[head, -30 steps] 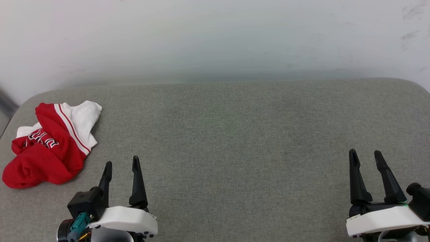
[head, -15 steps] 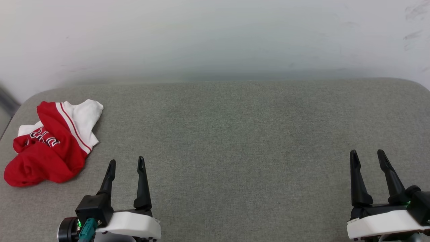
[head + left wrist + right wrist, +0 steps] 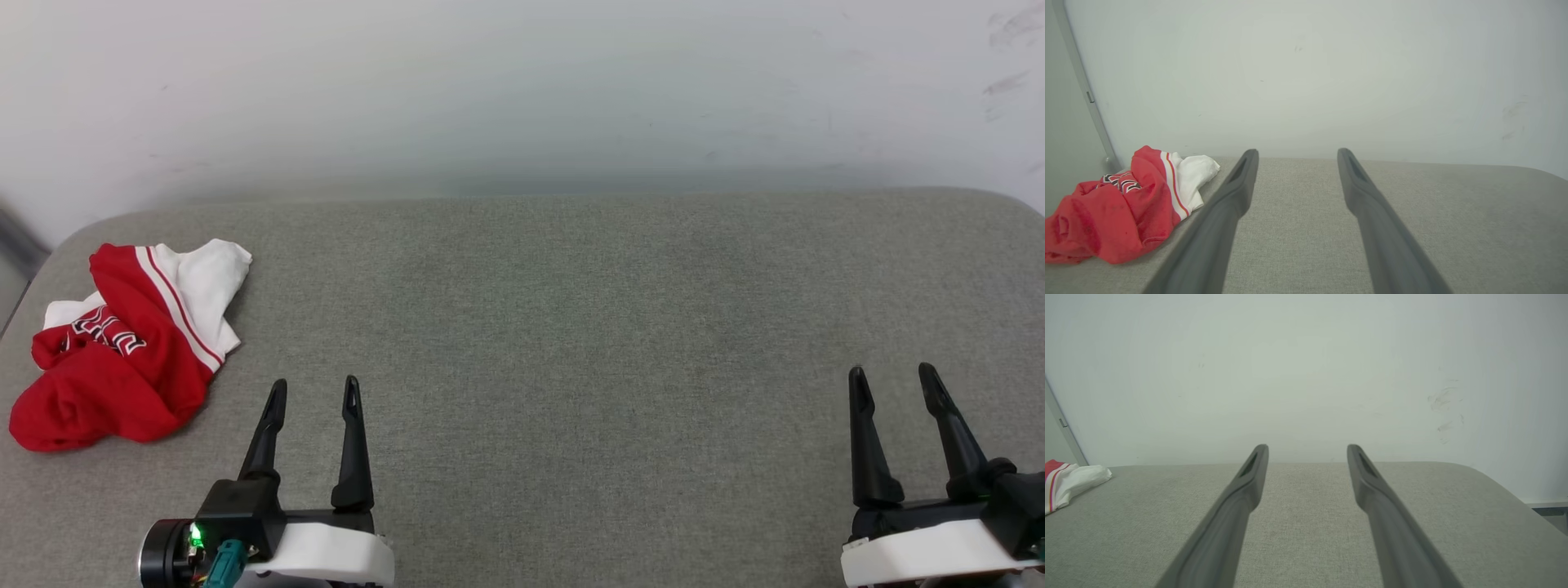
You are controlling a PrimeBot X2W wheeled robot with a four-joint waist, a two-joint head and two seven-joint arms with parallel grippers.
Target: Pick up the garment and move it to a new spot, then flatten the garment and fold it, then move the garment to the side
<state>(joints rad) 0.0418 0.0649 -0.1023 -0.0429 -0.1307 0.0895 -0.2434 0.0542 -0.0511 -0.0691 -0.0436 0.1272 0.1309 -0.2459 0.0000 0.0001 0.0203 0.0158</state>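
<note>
Nearest, the left gripper and the right gripper hover well above the near part of the grey fabric surface, both pointing toward the wall. Each has its two dark fingers spread apart, with bare fabric showing between them and nothing held.

Out to the left of the left gripper's fingers, level with their tips and a little beyond, lies the garment. It is a crumpled heap, red with a white sleeve on its far side, red-white striped trim and part of some black, white-outlined lettering showing. It is near the left finger but apart from it, and well apart from the right gripper's fingers, far off to their left.

Beyond all four fingertips the grey fabric runs bare to its rounded back edge. Past that stands the pale wall, with faint scuff marks to the right of the right gripper's fingers.
</note>
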